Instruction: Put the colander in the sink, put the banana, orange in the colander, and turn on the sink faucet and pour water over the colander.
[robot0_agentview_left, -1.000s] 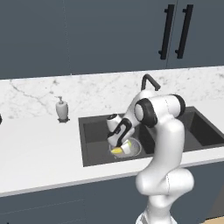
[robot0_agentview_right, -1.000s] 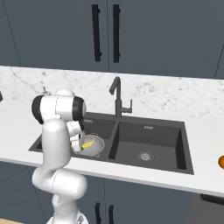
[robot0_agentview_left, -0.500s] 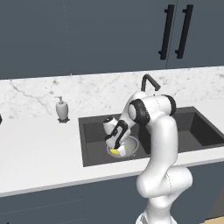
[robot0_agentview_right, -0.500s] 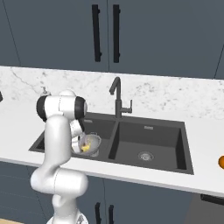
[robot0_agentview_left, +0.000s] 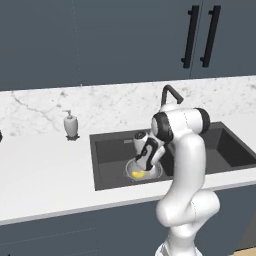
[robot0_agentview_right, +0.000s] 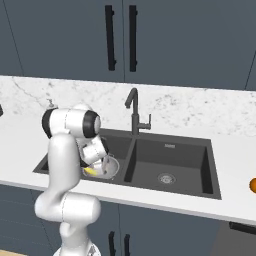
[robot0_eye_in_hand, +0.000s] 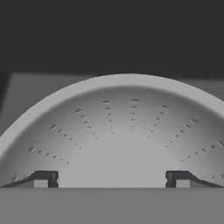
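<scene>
1. Silver-grey perforated colander (robot0_eye_in_hand: 131, 131) sits in left basin of dark sink (robot0_agentview_right: 175, 150), rows of small holes across inner wall.
2. Yellow banana (robot0_agentview_left: 137, 174) lies inside colander, just under gripper (robot0_agentview_left: 145, 162).
3. Jaws spread wide, nothing held; hand view puts both fingertips (robot0_eye_in_hand: 43, 179) far apart over bare colander wall.
4. Right base view adds orange (robot0_agentview_right: 253, 185) on counter (robot0_agentview_right: 235, 165), well right of sink, plus faucet (robot0_agentview_right: 134, 112) behind divider.
5. Left base view adds soap dispenser (robot0_agentview_left: 71, 124) left of sink.

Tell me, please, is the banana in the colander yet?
Yes: the banana lies inside the colander in the sink's left basin.
</scene>
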